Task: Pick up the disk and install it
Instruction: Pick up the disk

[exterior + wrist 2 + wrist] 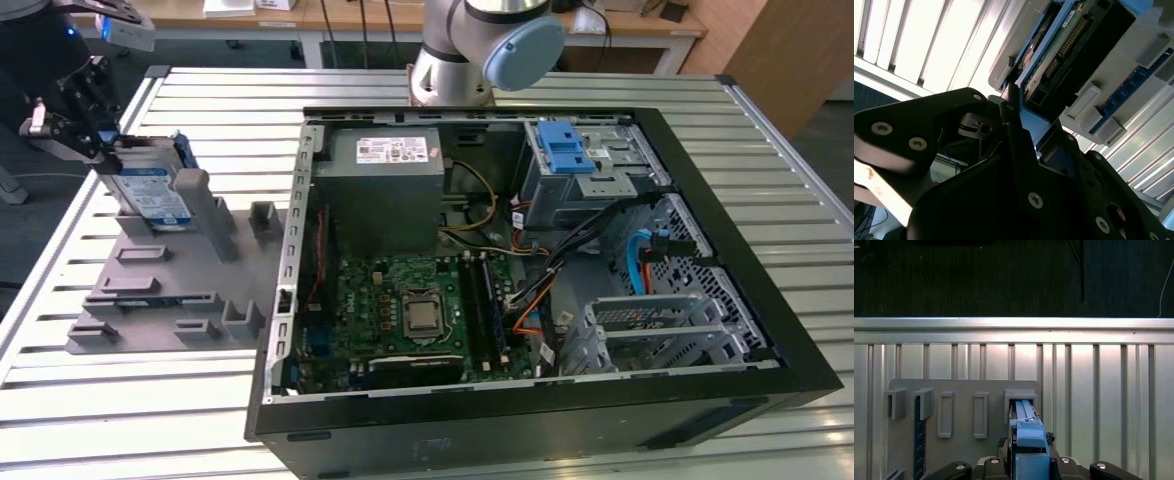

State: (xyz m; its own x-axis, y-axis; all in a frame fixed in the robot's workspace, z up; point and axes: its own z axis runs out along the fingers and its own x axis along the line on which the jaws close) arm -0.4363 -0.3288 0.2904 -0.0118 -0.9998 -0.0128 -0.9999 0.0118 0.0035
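Gripper (100,150) pinching disk (150,198), which stands in grey holder (147,300) at exterior view's left of open computer case (534,420); not lifted out, not installed.

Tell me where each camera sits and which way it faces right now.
Exterior view: off the arm, raised, looking down on the table, open computer case and grey holder; the arm's base and gripper show.
First wrist view: on the wrist, looking past the gripper at the disk and holder.
Second wrist view: on the wrist, close on the gripper and the disk's connector edge.
All three share the disk.
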